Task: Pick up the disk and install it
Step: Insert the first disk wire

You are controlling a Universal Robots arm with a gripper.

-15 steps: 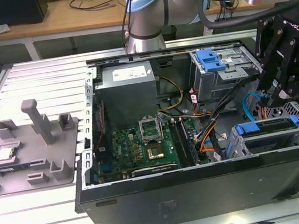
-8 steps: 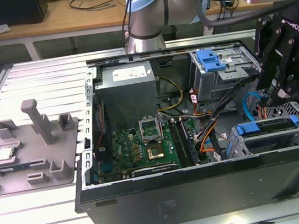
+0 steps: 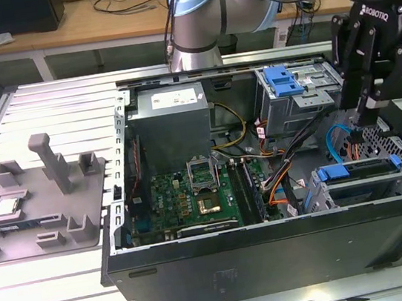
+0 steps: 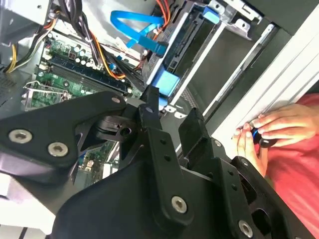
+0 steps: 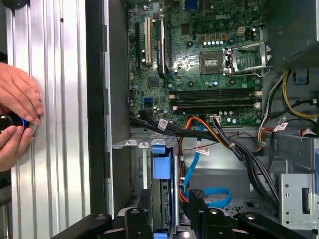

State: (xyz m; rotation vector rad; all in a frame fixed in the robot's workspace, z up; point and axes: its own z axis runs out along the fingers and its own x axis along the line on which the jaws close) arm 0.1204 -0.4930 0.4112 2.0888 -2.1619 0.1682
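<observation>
The disk [image 3: 359,172] stands on edge in the drive cage at the front corner of the open computer case, on the exterior view's right. Its blue carrier bracket frames the top edge. My gripper [image 3: 369,118] hangs just above and behind it, fingers apart and holding nothing. In the first wrist view the disk [image 5: 162,172] lies straight ahead of the two black fingers [image 5: 136,219], narrower than the gap of the gripper [image 5: 168,206]. The second wrist view shows the gripper [image 4: 171,107] open, pointing at the disk's blue tab [image 4: 167,82].
A blue data cable [image 3: 334,139] loops beside the cage, with orange and black wires nearby. The motherboard [image 3: 192,193] and power supply [image 3: 170,114] fill the case. Another cage with a blue bracket [image 3: 284,79] stands behind. A grey fixture [image 3: 42,195] lies outside. A person's hands [image 5: 17,117] rest on the table.
</observation>
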